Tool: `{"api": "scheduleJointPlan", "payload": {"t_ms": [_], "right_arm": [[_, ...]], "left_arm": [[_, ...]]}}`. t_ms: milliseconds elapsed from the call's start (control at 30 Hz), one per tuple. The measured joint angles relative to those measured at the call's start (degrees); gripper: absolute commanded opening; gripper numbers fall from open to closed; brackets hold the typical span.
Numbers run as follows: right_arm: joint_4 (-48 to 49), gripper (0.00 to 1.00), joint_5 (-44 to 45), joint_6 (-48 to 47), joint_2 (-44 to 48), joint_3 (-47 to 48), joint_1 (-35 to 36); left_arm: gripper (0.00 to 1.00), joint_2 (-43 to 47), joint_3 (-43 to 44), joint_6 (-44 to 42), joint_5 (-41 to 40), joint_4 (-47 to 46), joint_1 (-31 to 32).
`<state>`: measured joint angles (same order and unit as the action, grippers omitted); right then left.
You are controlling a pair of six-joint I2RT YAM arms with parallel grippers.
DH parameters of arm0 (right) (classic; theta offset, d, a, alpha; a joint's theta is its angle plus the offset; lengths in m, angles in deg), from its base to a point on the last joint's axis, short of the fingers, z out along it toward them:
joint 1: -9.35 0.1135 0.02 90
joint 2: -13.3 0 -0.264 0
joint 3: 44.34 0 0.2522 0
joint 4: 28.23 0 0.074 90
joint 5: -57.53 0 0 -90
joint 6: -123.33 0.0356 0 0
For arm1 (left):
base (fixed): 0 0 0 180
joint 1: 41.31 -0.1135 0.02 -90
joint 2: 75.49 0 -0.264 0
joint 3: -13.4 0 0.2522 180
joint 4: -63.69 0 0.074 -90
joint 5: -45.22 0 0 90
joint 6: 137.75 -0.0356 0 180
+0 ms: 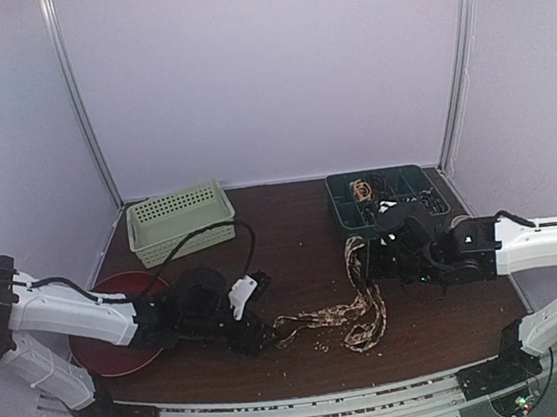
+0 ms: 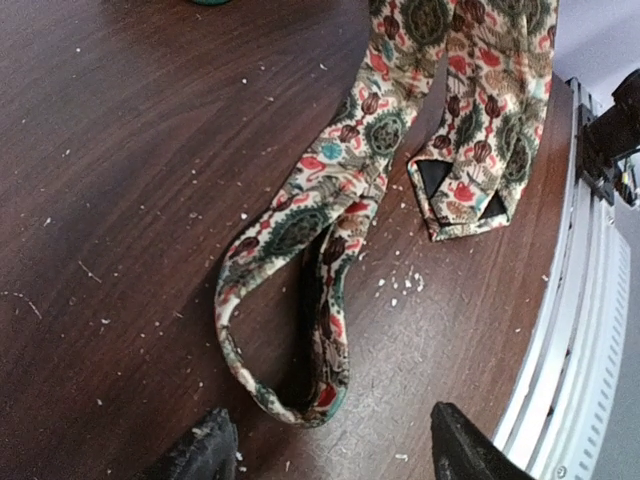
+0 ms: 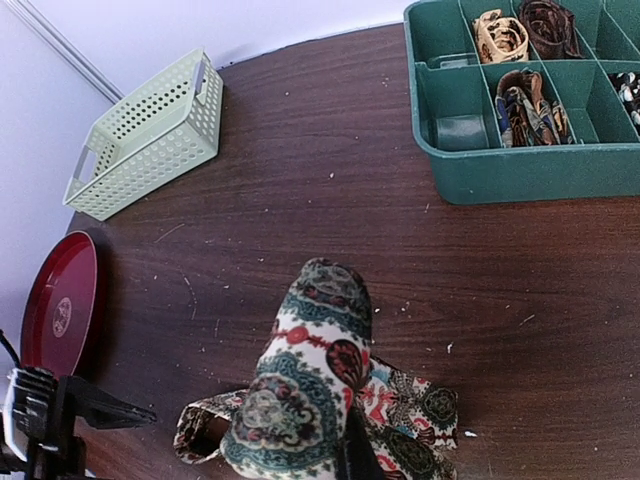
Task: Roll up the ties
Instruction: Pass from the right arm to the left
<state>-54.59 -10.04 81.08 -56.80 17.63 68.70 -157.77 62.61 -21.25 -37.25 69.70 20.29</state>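
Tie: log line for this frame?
left tool: open by tie loop | right tool: shut on tie, lifted | roll: not started

Your tabletop [image 1: 291, 232] is dark brown wood grain. Toward its far left corner you have a pale green slotted basket [image 1: 180, 220], and toward the far right a dark green compartment tray [image 3: 520, 175]. A red plate [image 3: 58, 315] lies flat near the left edge. Near the front middle, a patterned tie [image 1: 321, 316] sprawls in loose loops, its pointed end flat beside a fold and one stretch rising off the wood. Pale crumbs [image 2: 400, 283] are scattered around it.
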Motion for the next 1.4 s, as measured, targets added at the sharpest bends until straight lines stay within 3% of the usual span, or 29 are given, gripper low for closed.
{"api": "scheduleJointPlan", "payload": {"t_ms": [300, 467, 533, 600, 667, 800, 1067, 1400], "right_arm": [[2.4, 0.0, -0.9, -1.1, 4.2, -2.5, -0.7], [2.1, 0.0, -0.6, -1.1, 4.5, -3.7, -0.9], [1.8, 0.0, -0.6, -1.1, 4.5, -4.0, -0.9], [1.7, 0.0, -0.5, -1.1, 4.5, -4.3, -1.0], [1.8, 0.0, -0.4, -1.1, 4.5, -4.9, -1.1], [1.9, 0.0, -0.6, -1.4, 4.5, -6.5, -2.6], [2.7, 0.21, -3.4, -4.8, -1.1, -9.1, -13.8], [0.7, 0.41, 0.2, -6.0, -9.4, -8.6, -21.0]], "left_arm": [[0.7, -9.5, 0.2, -6.3, -8.9, -1.1, 4.8], [0.6, -13.0, 2.4, -7.5, -13.1, -1.8, 4.8], [0.46, -13.7, 3.0, -7.7, -14.6, -1.7, 4.9], [0.18, -13.7, 3.1, -7.6, -16.2, -1.5, 4.9], [0.02, -13.7, 3.3, -7.6, -17.7, -0.9, 4.9], [0.0, -13.3, 3.6, -7.8, -19.0, 0.6, 4.9], [0.0, -6.1, 3.9, -5.6, -17.6, 7.6, 4.9], [0.0, -0.6, 14.5, -3.6, -12.5, 22.6, 1.7]]}}
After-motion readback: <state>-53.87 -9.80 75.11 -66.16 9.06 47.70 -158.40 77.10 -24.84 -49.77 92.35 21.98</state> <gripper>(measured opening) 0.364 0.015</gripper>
